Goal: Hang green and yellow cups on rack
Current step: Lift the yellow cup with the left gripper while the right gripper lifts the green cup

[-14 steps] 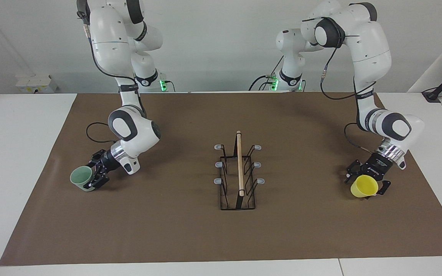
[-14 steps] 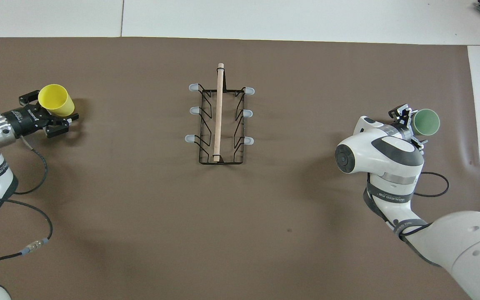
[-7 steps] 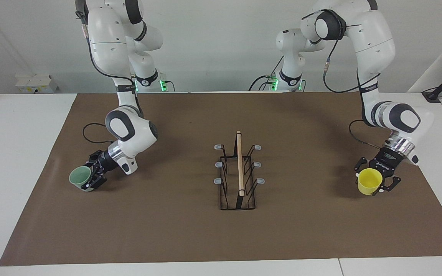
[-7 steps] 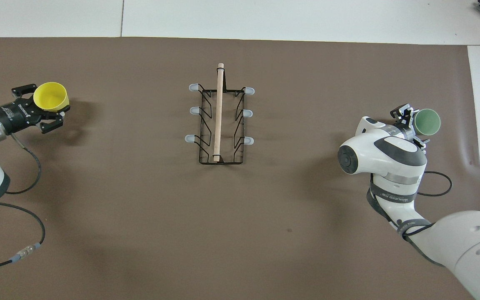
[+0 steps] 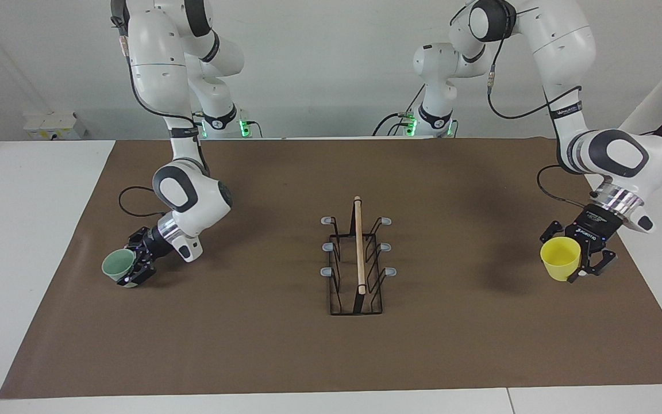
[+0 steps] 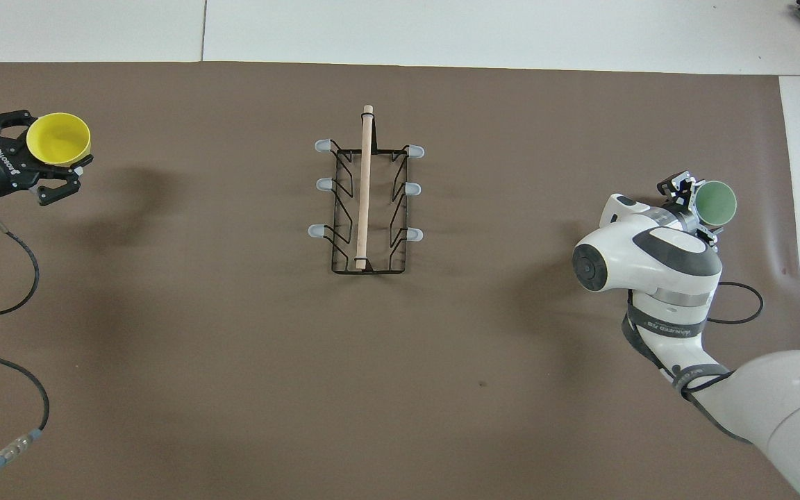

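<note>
Seen from across the desk [image 5: 32,241], the rack [image 5: 357,264] stands mid-mat, all six prongs bare. Toward the right arm's end from the rack, the right pincer [image 5: 134,270] is closing on the green cup [image 5: 117,266], which is upright, mouth up, low over the brown mat [image 5: 262,345]. Toward the left arm's end from the rack, the left pincer [image 5: 577,263] is closed on the yellow cup [image 5: 561,258], held mouth up with its fingers at the cup's sides, raised above the mat.

From overhead, the yellow cup [image 6: 58,139] sits at the tip of the left pincer [image 6: 46,158], well apart from the rack [image 6: 365,201]. The green cup [image 6: 714,201] pokes out past the right pincer [image 6: 693,201], also well apart from the rack.
</note>
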